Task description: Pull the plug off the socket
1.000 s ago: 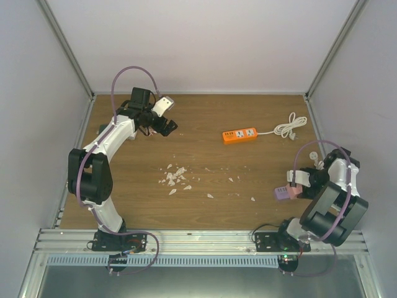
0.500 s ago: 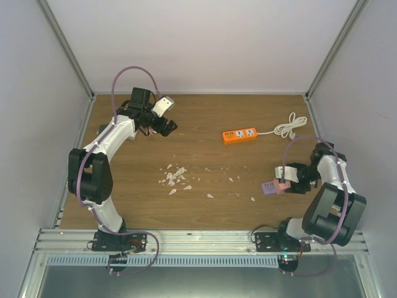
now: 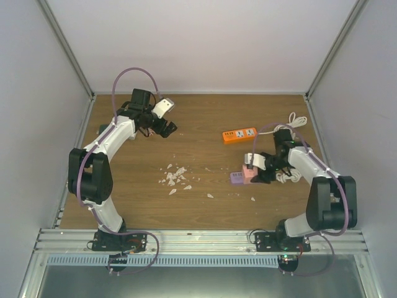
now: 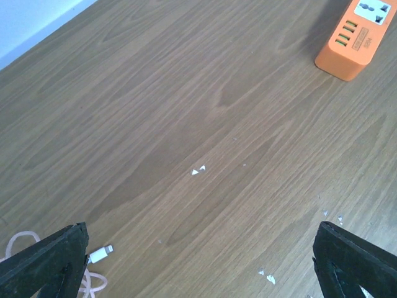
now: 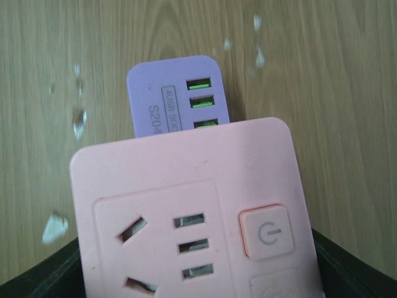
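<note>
My right gripper [image 5: 195, 279] is shut on a pink socket block [image 5: 186, 211] with a power button, one black finger on each side of it. A purple power strip with green USB ports sticks out from the block's far end, low over the wood. From above, the pink socket block [image 3: 248, 176] and purple power strip hang right of the table's middle in the right gripper [image 3: 253, 174]. My left gripper [image 3: 167, 127] is open at the back left, holding nothing; in its wrist view the left gripper [image 4: 198, 248] looks down at bare wood.
An orange power strip [image 3: 239, 135] lies at the back right, its white cord coiled [image 3: 296, 120] behind my right arm. The orange power strip [image 4: 356, 37] also shows from the left wrist. White scraps [image 3: 175, 177] litter the middle. A pink cable's white connector [image 4: 99, 254] lies under my left gripper.
My right arm has swung left, away from the right wall, carrying the pink socket block and purple power strip toward the table's middle. The left arm has not moved.
</note>
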You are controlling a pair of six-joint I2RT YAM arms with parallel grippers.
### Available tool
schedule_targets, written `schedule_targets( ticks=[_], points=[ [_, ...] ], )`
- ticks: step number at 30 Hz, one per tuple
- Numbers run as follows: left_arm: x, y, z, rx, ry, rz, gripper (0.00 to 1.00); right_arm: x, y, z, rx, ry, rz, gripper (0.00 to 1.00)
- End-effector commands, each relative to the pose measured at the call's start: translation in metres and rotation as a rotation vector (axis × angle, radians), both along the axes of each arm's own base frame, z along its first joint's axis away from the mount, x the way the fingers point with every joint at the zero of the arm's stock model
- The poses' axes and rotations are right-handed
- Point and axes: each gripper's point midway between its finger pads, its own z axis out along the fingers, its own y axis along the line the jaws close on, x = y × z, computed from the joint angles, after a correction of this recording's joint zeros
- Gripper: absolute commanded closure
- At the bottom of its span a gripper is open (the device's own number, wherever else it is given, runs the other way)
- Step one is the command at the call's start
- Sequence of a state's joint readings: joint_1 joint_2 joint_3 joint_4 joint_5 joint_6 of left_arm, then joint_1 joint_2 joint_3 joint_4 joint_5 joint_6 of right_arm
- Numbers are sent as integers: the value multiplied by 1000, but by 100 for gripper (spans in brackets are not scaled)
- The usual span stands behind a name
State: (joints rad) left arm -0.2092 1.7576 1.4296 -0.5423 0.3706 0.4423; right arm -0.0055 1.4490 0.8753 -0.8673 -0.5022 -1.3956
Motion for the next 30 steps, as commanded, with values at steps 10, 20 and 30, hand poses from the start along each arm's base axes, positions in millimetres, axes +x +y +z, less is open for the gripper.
schedule_targets(
  ticks=[10, 20, 30],
  points=[
    [-10, -4, 46, -73, -136, -20, 1, 20, 129, 0, 124, 61, -46, 49],
    [-20, 8, 86, -224, -227, 17, 1, 16, 191, -5, 124, 53, -49, 48],
    [-47, 3, 86, -246, -138, -130, 1, 10, 223, 10, 167, 92, -27, 32]
  ],
)
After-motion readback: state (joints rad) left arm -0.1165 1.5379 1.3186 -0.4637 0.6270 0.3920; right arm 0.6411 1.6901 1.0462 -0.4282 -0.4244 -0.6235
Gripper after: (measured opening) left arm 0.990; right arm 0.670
